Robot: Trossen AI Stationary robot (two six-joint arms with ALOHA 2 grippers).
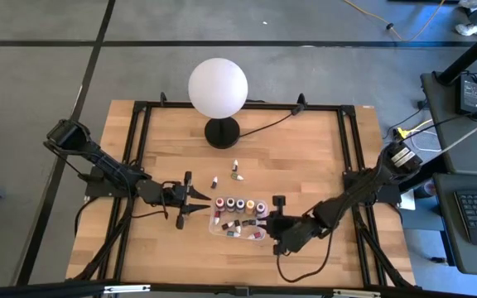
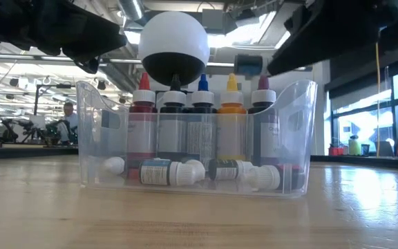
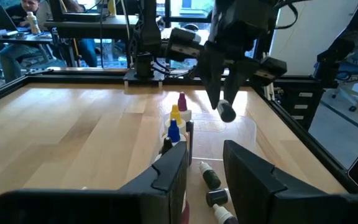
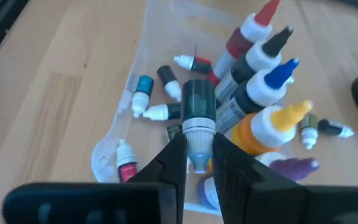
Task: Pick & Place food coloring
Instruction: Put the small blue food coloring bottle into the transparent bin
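A clear plastic tray [image 1: 214, 223] sits near the table's front middle. In it, tall colouring bottles [image 2: 202, 124] with red, black, blue, yellow and purple caps stand in a row. Several tiny food coloring bottles [image 2: 168, 171] lie on its bottom. Three more tiny bottles [image 1: 236, 170] lie on the wood between tray and lamp. My right gripper [image 4: 199, 155] hovers over the tray's right end, shut on a tiny dark green bottle [image 4: 197, 102]. At the tray's left end my left gripper [image 3: 207, 171] stands open, with nothing between its fingers. My right gripper pinches the tiny bottle's white cap end [image 4: 197, 132] between its two fingers. The dark green body sticks out ahead of the fingertips, and the cap's point faces back toward the wrist. The fingers slant down from the table's right. The bottle [image 3: 226, 112] hangs clear above the tray.
A white globe lamp [image 1: 218, 89] on a black base stands at the table's far middle, its cord running off to the right. Black frame rails [image 1: 139, 149] run along the table's left and right sides. Bare wood lies to the left of the tray.
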